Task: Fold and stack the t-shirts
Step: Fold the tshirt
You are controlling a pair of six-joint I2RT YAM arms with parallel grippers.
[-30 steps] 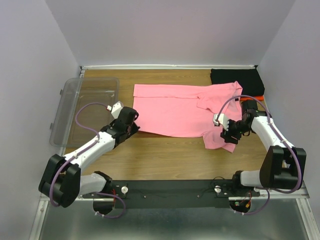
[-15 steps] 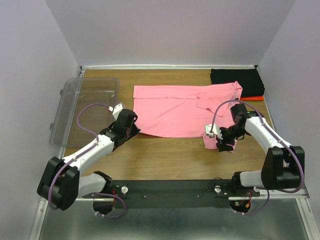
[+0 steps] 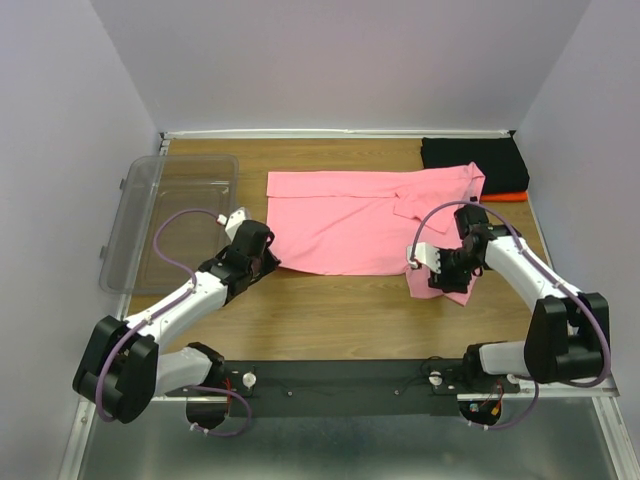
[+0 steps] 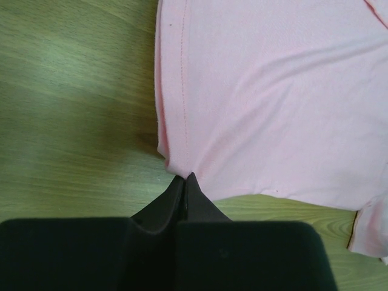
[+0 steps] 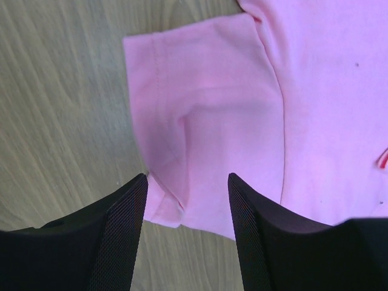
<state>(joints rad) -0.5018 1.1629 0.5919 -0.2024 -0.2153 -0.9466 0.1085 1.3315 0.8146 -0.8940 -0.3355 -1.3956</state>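
A bright pink t-shirt (image 3: pixel 350 215) lies spread flat across the middle of the table. My left gripper (image 3: pixel 268 258) is shut on its near left hem corner, and the left wrist view shows the cloth (image 4: pixel 273 103) pinched at the closed tips (image 4: pixel 183 179). My right gripper (image 3: pixel 442 282) stands open just above the shirt's near right sleeve (image 5: pixel 200 109), its fingers (image 5: pixel 121 224) apart on either side of a fold in the sleeve's edge. A folded black t-shirt (image 3: pixel 475 160) sits at the back right. An orange-red t-shirt (image 3: pixel 510 197) peeks out from under it.
A clear plastic tub (image 3: pixel 165 215) lies along the left side of the table, beside the left arm. Walls close in the table at the back and on both sides. Bare wood (image 3: pixel 340 315) shows between the pink shirt and the arm bases.
My right gripper has moved left and toward the near edge, over the pink sleeve. The left gripper has stayed shut on the hem corner, almost still.
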